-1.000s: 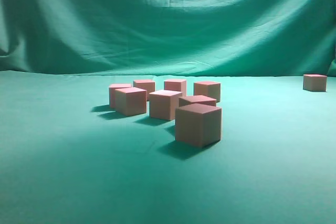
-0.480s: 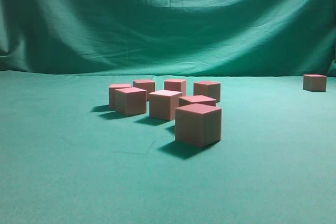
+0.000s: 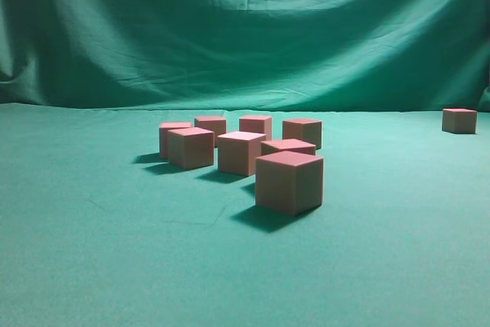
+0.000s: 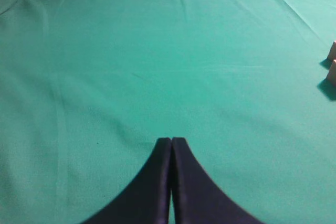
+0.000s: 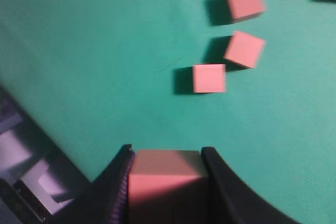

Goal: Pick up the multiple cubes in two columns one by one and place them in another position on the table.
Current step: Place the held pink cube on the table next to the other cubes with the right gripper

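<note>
Several salmon-pink cubes stand in a cluster on the teal table (image 3: 99, 250) in the exterior view, the nearest cube (image 3: 289, 181) in front. No gripper shows in that view. In the right wrist view my right gripper (image 5: 166, 149) is shut on one cube (image 5: 165, 182) and holds it high above the table. Five cubes (image 5: 209, 78) lie on the cloth below and ahead of it. In the left wrist view my left gripper (image 4: 171, 140) is shut and empty over bare cloth. Two cube corners (image 4: 332, 72) show at that view's right edge.
One lone cube (image 3: 458, 120) stands far right near the draped green backdrop (image 3: 245, 36). A dark and purplish structure (image 5: 21, 182) beyond the table's edge fills the lower left of the right wrist view.
The shade over the near part of the table in the exterior view has lightened. The cubes on the table have not moved.
</note>
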